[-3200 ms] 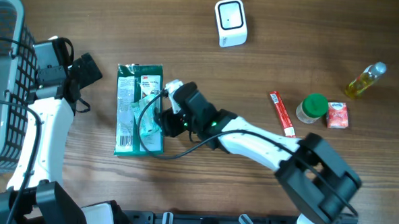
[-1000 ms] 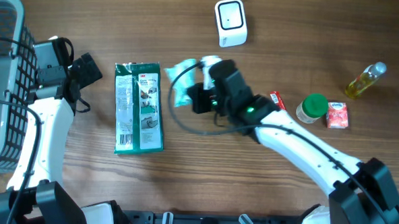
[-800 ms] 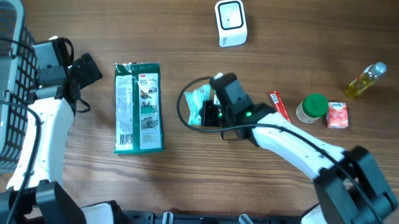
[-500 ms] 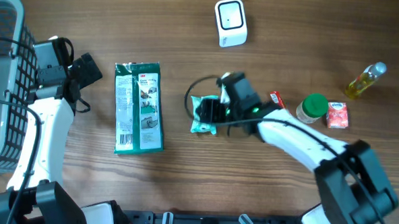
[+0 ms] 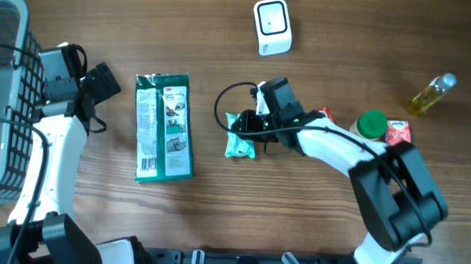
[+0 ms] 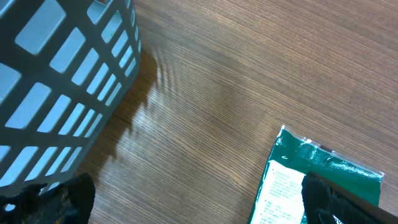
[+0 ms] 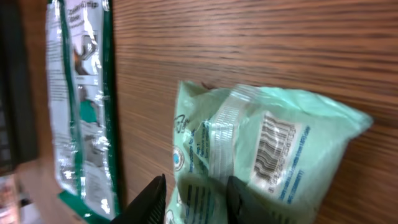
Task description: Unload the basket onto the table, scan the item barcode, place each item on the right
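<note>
The item, a pale green pouch (image 5: 241,138), lies on the wood between the big green packet and my right arm. Its barcode (image 7: 274,140) faces up in the right wrist view. My right gripper (image 5: 249,125) is low over the pouch's edge. Its jaws (image 7: 196,200) straddle a fold of the pouch (image 7: 273,124), with a thin strip of wood showing beside the left finger, so it reads as open. The white scanner (image 5: 272,26) stands at the table's far edge. My left gripper (image 6: 199,205) is wide open over bare wood, holding nothing.
A large green packet (image 5: 165,127) lies flat to the left of the pouch. A grey basket (image 5: 2,98) stands at the far left. To the right are a red tube (image 5: 325,114), a green-lidded jar (image 5: 370,126), a red carton (image 5: 398,135) and an oil bottle (image 5: 431,94).
My right gripper carried the pouch from over the packet to the right, set it on the wood and loosened its jaws. The left arm stayed still.
</note>
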